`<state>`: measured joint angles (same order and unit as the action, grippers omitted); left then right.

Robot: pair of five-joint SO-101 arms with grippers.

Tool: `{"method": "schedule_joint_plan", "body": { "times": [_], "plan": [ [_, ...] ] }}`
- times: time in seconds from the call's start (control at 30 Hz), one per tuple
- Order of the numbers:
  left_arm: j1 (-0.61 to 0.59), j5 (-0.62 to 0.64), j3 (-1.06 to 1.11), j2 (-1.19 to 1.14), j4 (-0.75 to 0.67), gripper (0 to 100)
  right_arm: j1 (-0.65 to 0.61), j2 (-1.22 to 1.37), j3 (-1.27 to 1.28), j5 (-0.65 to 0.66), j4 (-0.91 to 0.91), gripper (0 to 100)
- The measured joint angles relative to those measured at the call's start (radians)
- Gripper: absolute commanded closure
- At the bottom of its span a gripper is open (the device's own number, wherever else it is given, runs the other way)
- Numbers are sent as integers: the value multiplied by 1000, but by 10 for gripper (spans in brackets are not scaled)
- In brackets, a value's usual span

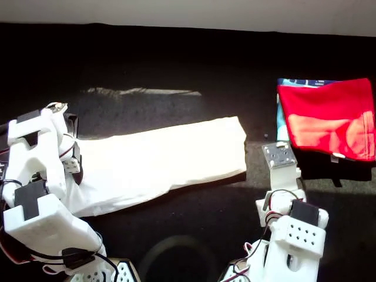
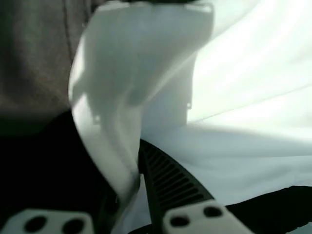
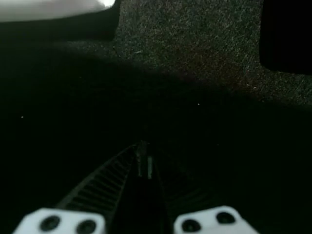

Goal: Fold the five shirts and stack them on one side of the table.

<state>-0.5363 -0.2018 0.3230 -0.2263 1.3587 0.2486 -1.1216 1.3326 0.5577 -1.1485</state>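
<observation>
A white shirt [image 1: 158, 161], folded into a long strip, lies across the middle of the dark table. My left gripper [image 1: 73, 167] is at the strip's left end. In the left wrist view this gripper [image 2: 139, 168] is shut on a raised fold of the white shirt [image 2: 243, 73]. At the right side a folded red shirt [image 1: 329, 123] tops a stack, with a blue shirt [image 1: 282, 117] and a black shirt [image 1: 329, 167] showing beneath it. My right gripper [image 1: 281, 155] sits between the strip and the stack; its fingers [image 3: 143, 153] are shut on nothing, just above the mat.
The table [image 1: 176, 64] is covered with a black mat, with open room along the back and at the front centre. A pale wall strip [image 1: 188, 12] runs behind the far edge. A corner of the white shirt [image 3: 53, 7] lies beyond my right gripper.
</observation>
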Motion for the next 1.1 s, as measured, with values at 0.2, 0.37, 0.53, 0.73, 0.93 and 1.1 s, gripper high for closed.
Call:
{"method": "schedule_joint_plan", "body": {
  "times": [0.2,0.37,0.53,0.73,0.93,1.1],
  "plan": [
    [106,-15,-107,15,178,991,52,-147,216,6,110,991],
    [293,-15,-219,146,327,991,153,-252,324,8,201,991],
    [511,-17,-295,269,379,991,224,-385,334,6,216,991],
    [767,-14,-353,302,381,991,236,-543,344,-72,160,991],
    [965,18,-373,302,296,991,236,-597,345,-91,121,991],
    [1062,41,-370,301,123,991,236,-597,345,-91,121,991]
  ]
}}
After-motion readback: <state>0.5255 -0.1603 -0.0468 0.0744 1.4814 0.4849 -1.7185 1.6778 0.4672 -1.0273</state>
